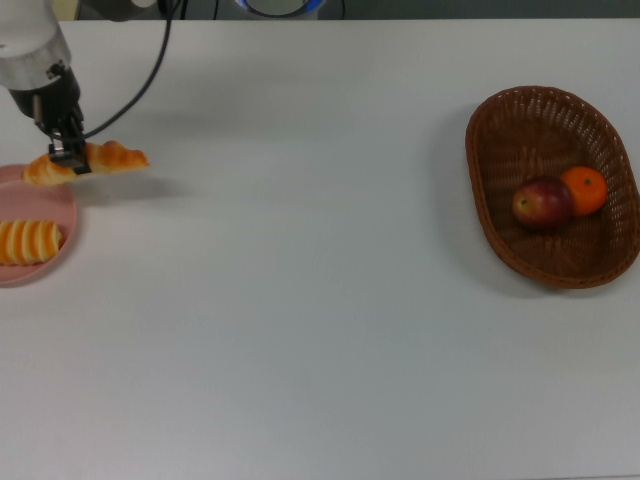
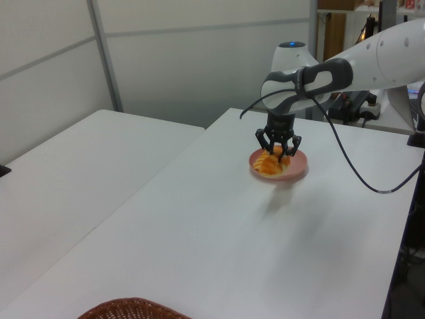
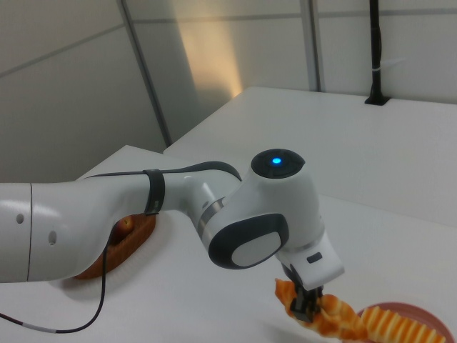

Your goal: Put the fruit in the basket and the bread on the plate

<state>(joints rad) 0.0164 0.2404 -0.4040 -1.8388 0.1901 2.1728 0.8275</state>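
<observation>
Jaws clamped on the croissant-like loaf [image 1: 95, 160], held off the tabletop [image 1: 300, 300].
Just beside the jaws the pink plate [image 1: 40, 270] is seen, apparently partly below them, with the striped roll [image 1: 28, 241] lying on it.

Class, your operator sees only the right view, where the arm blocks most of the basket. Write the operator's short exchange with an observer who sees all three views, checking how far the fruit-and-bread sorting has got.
Operator: Is all the fruit in the basket?
Observer: Yes. The top view shows the apple and the orange side by side inside the basket.
Operator: Where is the croissant relative to the plate?
Observer: In the top view, the end effector holds the croissant with one tip over the plate's rim. The rest reaches past it toward the top view's right.
</observation>
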